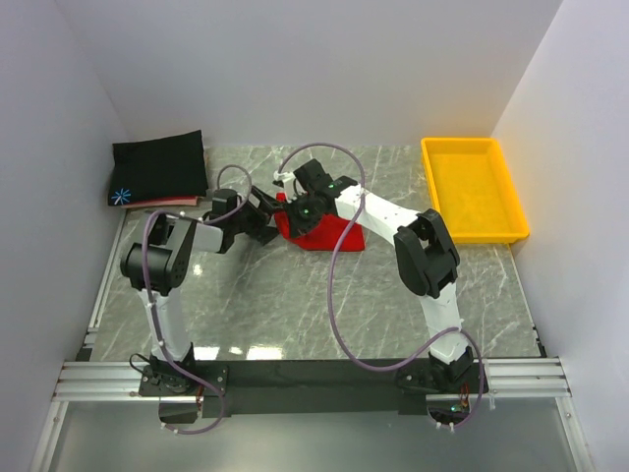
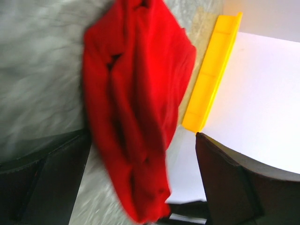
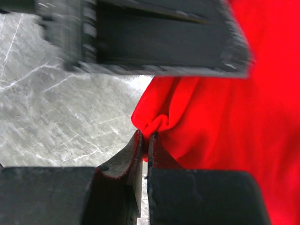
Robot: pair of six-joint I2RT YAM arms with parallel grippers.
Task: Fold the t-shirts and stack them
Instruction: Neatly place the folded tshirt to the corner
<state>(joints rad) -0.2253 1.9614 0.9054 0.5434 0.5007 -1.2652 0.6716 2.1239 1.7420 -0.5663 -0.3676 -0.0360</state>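
The red t-shirt [image 1: 329,233] lies bunched at the middle of the table. It also shows in the left wrist view [image 2: 136,93] and the right wrist view [image 3: 234,117]. My right gripper [image 1: 296,209] is shut on a pinch of its edge [image 3: 149,133]. My left gripper [image 1: 266,220] is open at the shirt's left side, and the red cloth hangs between its spread fingers [image 2: 143,140], which do not clamp it. The black t-shirt [image 1: 159,167] with the starburst mark [image 1: 120,196] lies folded at the back left, on top of a pale pink t-shirt whose edge [image 1: 162,204] just shows.
A yellow plastic tray [image 1: 474,187] stands at the back right and also shows in the left wrist view [image 2: 211,79]. White walls close in the table on the left, back and right. The left arm's dark, blurred gripper body [image 3: 140,37] fills the top of the right wrist view.
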